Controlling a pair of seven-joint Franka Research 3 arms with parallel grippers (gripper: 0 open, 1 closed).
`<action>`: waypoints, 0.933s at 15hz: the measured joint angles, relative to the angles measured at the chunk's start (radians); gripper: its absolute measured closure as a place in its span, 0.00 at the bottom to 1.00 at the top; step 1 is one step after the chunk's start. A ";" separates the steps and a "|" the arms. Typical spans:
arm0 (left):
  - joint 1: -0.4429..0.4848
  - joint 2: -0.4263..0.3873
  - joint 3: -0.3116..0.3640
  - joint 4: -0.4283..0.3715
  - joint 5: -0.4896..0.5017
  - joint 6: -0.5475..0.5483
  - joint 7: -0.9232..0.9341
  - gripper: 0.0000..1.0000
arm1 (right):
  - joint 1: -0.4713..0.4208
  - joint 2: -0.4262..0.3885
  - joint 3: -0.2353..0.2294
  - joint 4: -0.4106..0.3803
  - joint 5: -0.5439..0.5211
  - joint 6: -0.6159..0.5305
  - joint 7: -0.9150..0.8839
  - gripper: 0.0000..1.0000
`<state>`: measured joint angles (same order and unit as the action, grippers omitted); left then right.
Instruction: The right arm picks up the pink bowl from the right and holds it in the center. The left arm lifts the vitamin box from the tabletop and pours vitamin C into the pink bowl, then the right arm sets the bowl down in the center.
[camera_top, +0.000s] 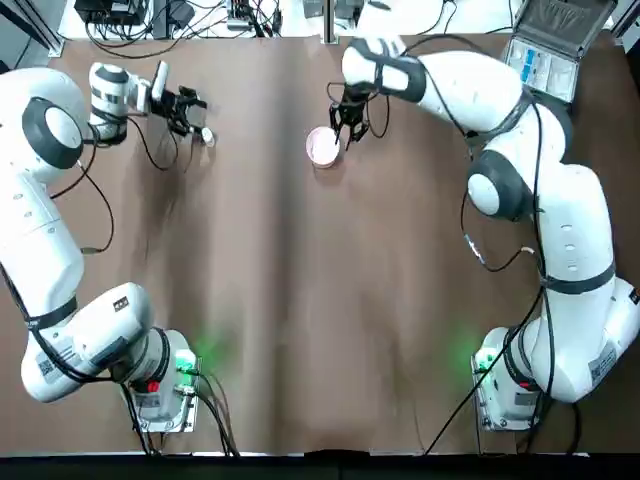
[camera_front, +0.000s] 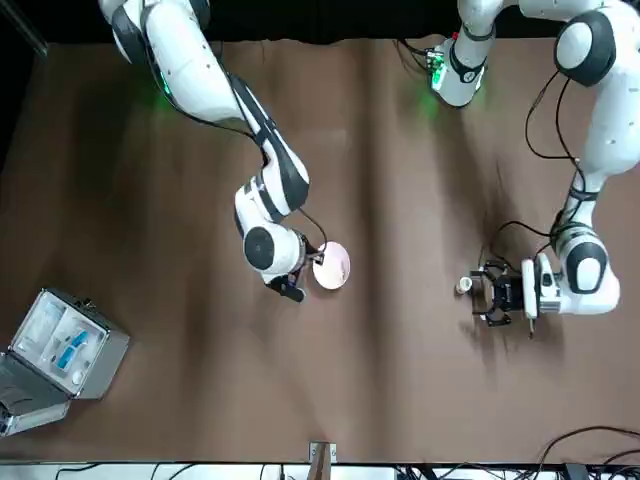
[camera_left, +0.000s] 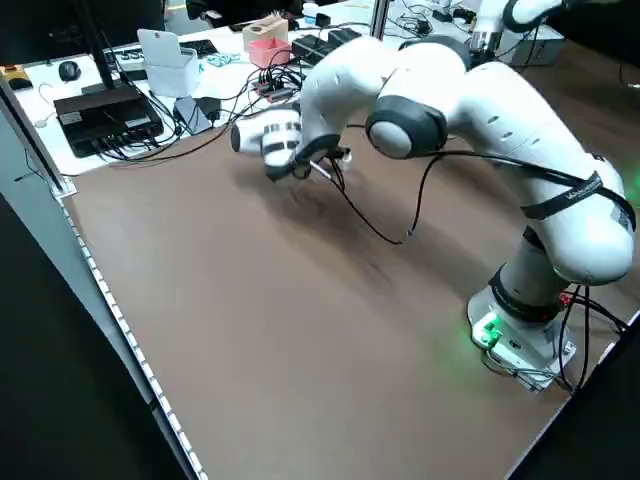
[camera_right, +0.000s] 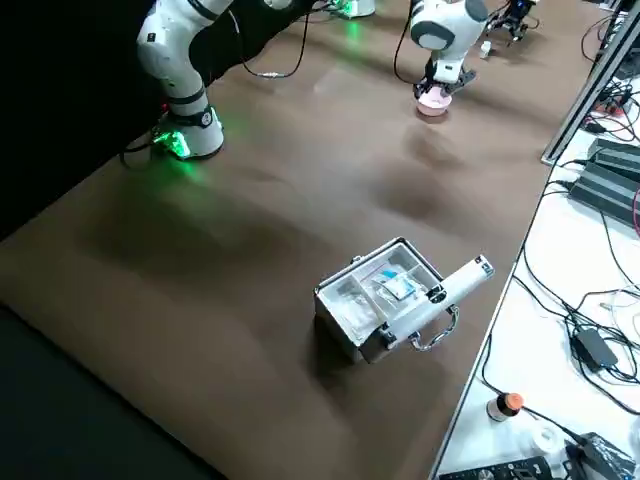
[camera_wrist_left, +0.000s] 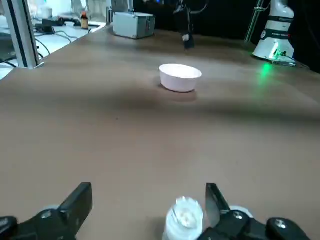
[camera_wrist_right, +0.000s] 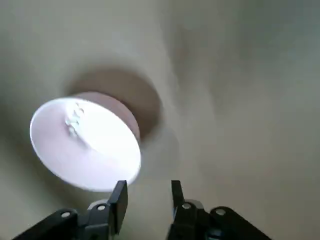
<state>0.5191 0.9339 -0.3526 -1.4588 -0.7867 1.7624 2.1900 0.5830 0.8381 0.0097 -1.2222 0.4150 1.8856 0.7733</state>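
Bowl Rests in the Middle, Fingers Spread Beside It

The pink bowl (camera_wrist_right: 85, 145) sits upright near the middle of the tabletop (camera_top: 300, 300), toward the far side from the arms' bases, where both arms can reach it. A cluster of small shapes shows inside; whether these are tablets or glare, I cannot tell. The right gripper (camera_wrist_right: 149, 184) is just beside the bowl, its two fingers spread with nothing between them, so the bowl's weight is on the table. That placing suits a bowl already set down, and probably the pour is done; the next move for this arm would be to draw clear without nudging the rim.

The vitamin box (camera_wrist_left: 184, 220) is well apart from the bowl, out on the robot's left. The left gripper (camera_wrist_left: 150, 187) is raised clear of it, fingers spread and the box nearer one of them, unpinched. It seems placed for approaching or leaving rather than pouring; closing unevenly could tip so small a box.

Farther out, on the robot's right, the grey hinged case (camera_right: 375, 310) has its lid up, which leaves its contents reachable.

The count: one bowl, one box, one case, two arms, four fingers, none gripping.
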 joint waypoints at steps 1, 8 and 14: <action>-0.012 -0.032 0.000 0.001 0.010 -0.001 -0.045 0.00 | -0.020 -0.018 -0.003 0.027 0.000 -0.070 0.000 0.56; -0.166 -0.262 0.003 0.004 0.133 0.000 -0.389 0.00 | -0.312 -0.231 -0.010 0.120 -0.142 -0.419 -0.204 0.56; -0.232 -0.361 0.005 0.002 0.201 -0.001 -0.546 0.00 | -0.504 -0.352 -0.012 0.121 -0.219 -0.556 -0.500 0.38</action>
<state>0.2868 0.5729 -0.3472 -1.4569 -0.5856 1.7611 1.6438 0.0785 0.4861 -0.0020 -1.1016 0.1964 1.3299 0.2732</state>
